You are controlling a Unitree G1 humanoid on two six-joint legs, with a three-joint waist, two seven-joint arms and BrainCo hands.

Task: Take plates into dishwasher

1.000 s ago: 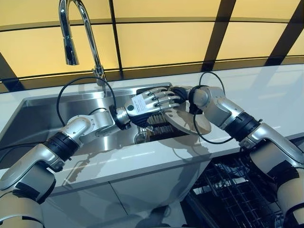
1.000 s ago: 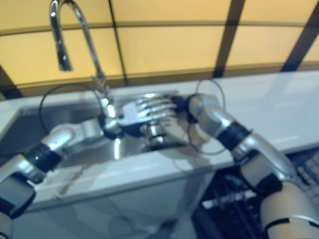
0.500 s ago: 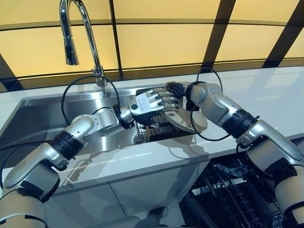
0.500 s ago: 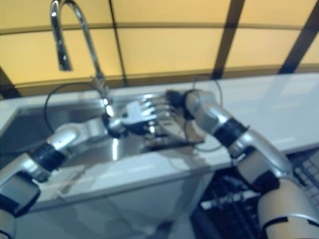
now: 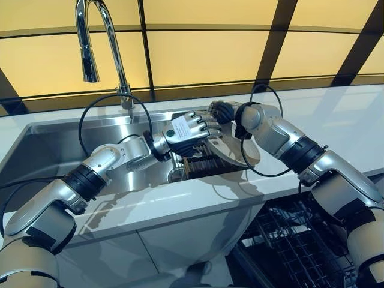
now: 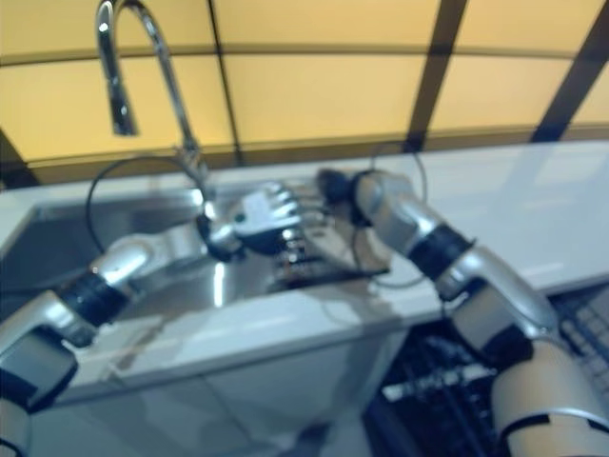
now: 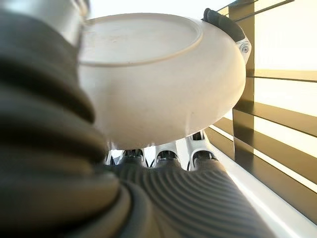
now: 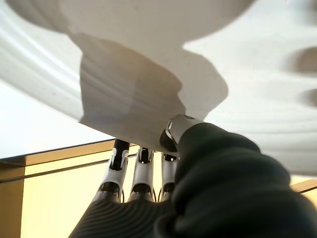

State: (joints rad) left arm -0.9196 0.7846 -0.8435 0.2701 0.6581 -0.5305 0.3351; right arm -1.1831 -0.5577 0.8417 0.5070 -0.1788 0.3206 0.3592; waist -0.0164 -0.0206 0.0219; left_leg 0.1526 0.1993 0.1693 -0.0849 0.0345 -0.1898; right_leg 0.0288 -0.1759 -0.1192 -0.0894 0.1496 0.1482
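A: What's changed in the last second?

B: The left robot hand (image 5: 187,128) has drawn closer in over the sink (image 5: 54,144), and its fingers, straighter a second ago, now curl over the near edge of the plate (image 5: 235,151). The right robot hand (image 5: 223,111) has lifted a little and sits at the plate's far rim. The plate has tipped up slightly above the dark rack (image 5: 201,163) in the sink

A: So who has hold of it?

B: Both, it seems. In the left wrist view the plate's pale underside (image 7: 163,79) fills the frame, with fingers curled beneath it; the right wrist view shows it held by the rim, clear of the palm, fingers wrapped behind. I judge this a handover or a two-handed lift, not yet a carry

A: And the containers?

B: The rack looks to hold more ribbed, dark items, too small to name. The dishwasher basket (image 5: 294,246) below the bench (image 5: 336,120) stands open, and I can see no plate in it

A: So the loading isn't done

B: Not yet
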